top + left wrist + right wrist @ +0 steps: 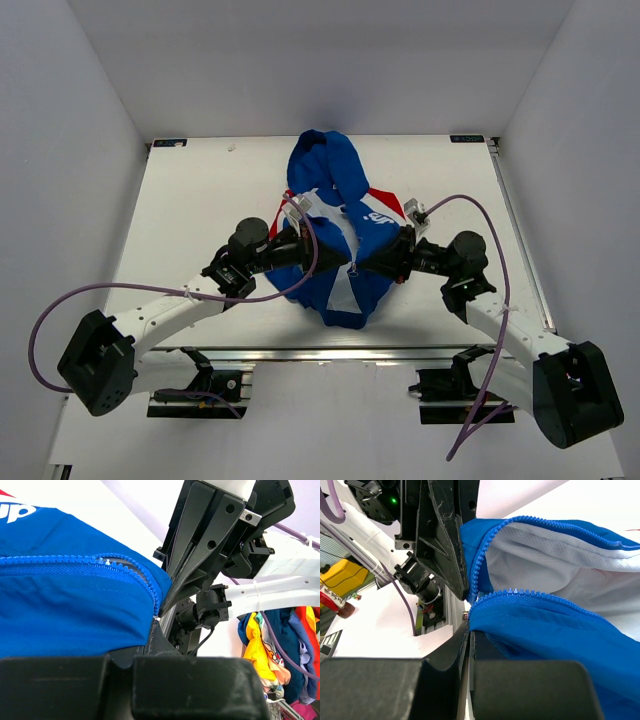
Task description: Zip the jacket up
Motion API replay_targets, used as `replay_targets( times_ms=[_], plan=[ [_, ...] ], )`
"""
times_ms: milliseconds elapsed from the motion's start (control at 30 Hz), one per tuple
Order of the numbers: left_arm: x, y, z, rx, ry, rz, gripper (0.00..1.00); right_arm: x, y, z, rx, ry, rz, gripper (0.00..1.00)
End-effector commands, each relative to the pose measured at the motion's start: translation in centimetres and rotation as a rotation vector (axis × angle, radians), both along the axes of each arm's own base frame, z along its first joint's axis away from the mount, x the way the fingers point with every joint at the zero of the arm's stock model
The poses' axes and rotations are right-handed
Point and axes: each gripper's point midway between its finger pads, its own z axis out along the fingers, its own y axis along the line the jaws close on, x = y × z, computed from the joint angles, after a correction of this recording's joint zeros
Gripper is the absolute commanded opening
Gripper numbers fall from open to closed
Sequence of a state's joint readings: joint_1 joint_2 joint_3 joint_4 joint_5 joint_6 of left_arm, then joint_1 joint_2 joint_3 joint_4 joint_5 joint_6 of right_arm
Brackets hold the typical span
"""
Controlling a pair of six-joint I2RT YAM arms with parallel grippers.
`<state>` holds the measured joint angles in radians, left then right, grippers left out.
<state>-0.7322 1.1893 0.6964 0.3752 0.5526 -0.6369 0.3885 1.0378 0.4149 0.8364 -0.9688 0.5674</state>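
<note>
On the left, clamped narrow in left gripper (pixel 152 629): lower front edge of the royal-blue jacket (pixel 330 170), just under its zipper teeth (pixel 75 560). On the right, pinched tight in right gripper (pixel 468 625), tip to tip with the left: the opposite zipper edge, unzipped just beyond the fingertips.

Top cam sits high above the near side, looking down on the whole counter (pixel 190 190). Wrist cams ride tight behind the left claw (pixel 152 629) and right claw (pixel 468 626), facing each other, both seeing the same zipper end of the jacket (pixel 70 605).
</note>
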Motion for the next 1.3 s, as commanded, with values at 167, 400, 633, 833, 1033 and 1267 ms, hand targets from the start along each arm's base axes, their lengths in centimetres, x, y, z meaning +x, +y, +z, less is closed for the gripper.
replay_targets(
  times_ms=[167,400,633,833,1033,1267],
  plan=[
    [-0.4,0.0,1.2,-0.032,-0.036,-0.024,0.0,0.1,0.3,1.3,0.037,-0.046,0.01,0.0],
    [-0.6,0.0,1.1,-0.031,-0.039,-0.032,0.0,0.2,0.3,1.5,0.046,-0.043,0.01,0.0],
    [-0.5,0.0,1.0,-0.026,-0.033,-0.028,0.0,-0.1,0.2,1.9,0.055,-0.057,0.01,0.0],
    [-0.7,0.1,1.2,-0.031,-0.044,-0.03,0.0,0.0,0.1,1.9,0.058,-0.052,0.001,0.0],
    [-0.8,0.2,1.3,-0.033,-0.048,-0.035,0.0,-0.2,0.0,2.2,0.066,-0.049,0.012,0.0],
    [-1.3,0.2,1.6,-0.046,-0.064,-0.061,0.0,0.0,0.0,2.1,0.069,-0.04,0.007,0.0]
  ],
)
